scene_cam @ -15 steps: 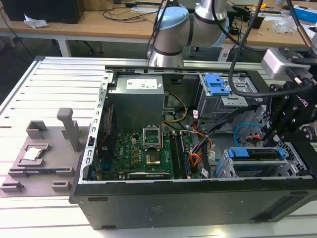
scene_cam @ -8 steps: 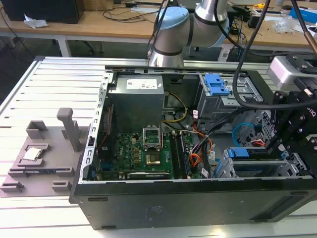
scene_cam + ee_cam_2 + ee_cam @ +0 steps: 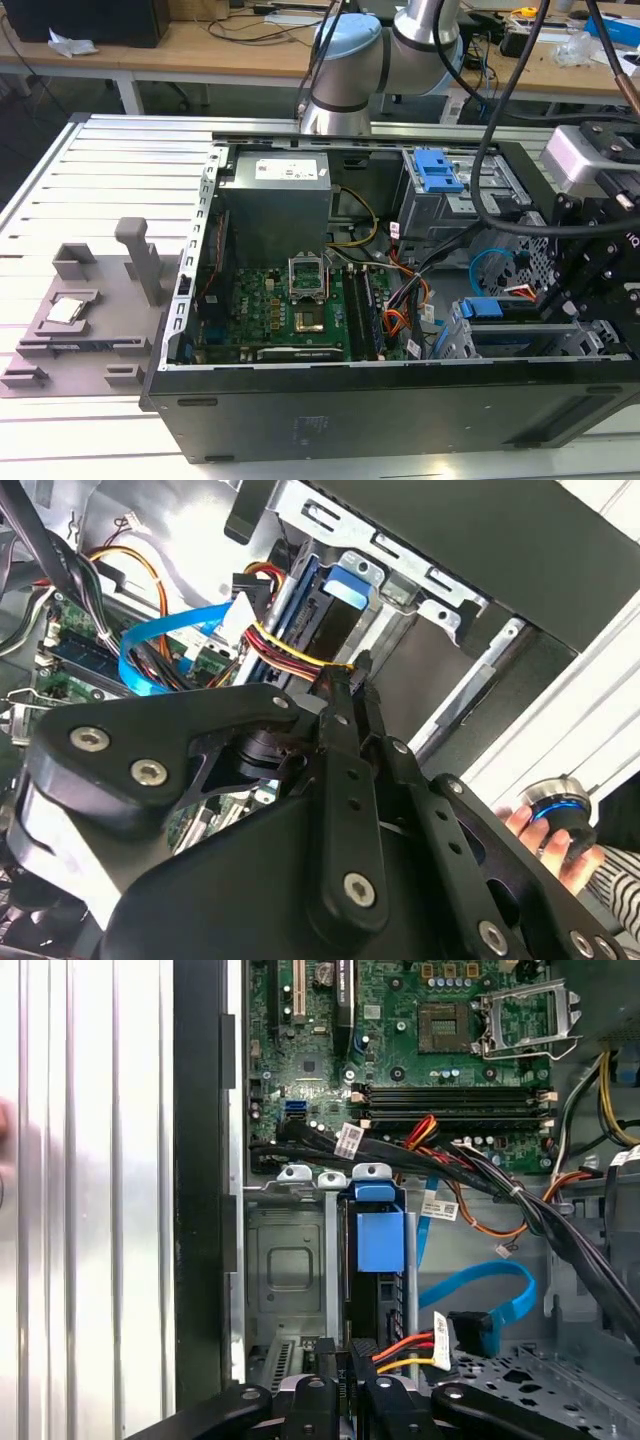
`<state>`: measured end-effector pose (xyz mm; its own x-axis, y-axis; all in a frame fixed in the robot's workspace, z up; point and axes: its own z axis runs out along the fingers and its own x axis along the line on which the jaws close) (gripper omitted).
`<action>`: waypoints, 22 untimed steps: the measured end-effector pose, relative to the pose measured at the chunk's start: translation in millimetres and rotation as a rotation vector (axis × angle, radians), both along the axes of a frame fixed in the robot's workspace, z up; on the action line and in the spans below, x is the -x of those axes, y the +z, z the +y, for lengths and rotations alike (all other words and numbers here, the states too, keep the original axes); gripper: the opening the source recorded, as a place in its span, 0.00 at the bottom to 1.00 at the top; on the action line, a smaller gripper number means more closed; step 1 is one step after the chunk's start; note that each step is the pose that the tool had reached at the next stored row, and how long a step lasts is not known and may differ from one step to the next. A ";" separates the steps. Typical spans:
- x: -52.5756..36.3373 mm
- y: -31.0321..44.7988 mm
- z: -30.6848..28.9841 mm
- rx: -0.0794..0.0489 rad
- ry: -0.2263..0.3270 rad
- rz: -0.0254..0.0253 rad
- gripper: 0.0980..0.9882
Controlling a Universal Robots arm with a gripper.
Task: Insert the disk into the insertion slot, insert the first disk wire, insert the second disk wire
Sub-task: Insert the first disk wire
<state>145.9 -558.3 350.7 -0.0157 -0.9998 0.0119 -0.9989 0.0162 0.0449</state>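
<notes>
The black hand [image 3: 349, 683] has its two fingers drawn close together, with only a sliver between the tips. They pinch the black plug end of a red, orange and yellow wire bundle [image 3: 285, 645]. The hand hangs at one end of the insertion slot [image 3: 288, 1270], a rectangular silver cage of perforated sheet metal.

The disk [image 3: 379, 1235], a flat hard drive in a bright blue plastic carrier, stands on edge inside that cage. Its blue tab is at the cage end away from the hand. The pinched plug is right at the disk's near edge; I cannot tell whether it is seated.

Just beside the cage a flat bright blue ribbon cable [image 3: 480, 1285] loops. Its black plug lies near the fingertips, apart from the disk.

Past the cage's far end a rope of black cables [image 3: 470, 1165] crosses in front of the green motherboard [image 3: 400, 1050].

Near the cage stands a taller grey metal bay with a bright blue clip [image 3: 437, 170]. Both sit inside the open black computer case [image 3: 350, 410].

Outside the case wall nearest the cage, a person's fingers [image 3: 530, 830] rest on a round knob with a blue ring [image 3: 556, 807].

The case lies on a slatted aluminium bench [image 3: 100, 170]. A grey moulded tray [image 3: 75, 320] lies well apart from the cage, beyond the case's opposite side.
</notes>
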 end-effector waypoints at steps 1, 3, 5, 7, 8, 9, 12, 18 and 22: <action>0.0 -0.4 0.2 -0.001 0.000 0.0000 0.07; 0.0 -0.6 2.7 -0.005 0.000 0.0000 0.07; 0.0 -0.7 8.6 -0.010 0.000 0.0000 0.07; -0.1 -1.3 16.3 -0.017 0.000 0.0000 0.07; 0.0 -1.6 19.0 -0.018 0.000 0.0000 0.07; -0.1 -2.3 20.9 -0.020 0.000 0.0000 0.07; -0.9 -4.7 21.6 -0.021 0.000 0.0000 0.07; -1.9 -7.9 21.6 -0.021 0.000 0.0000 0.07; -2.0 -10.1 21.6 -0.021 0.000 0.0001 0.07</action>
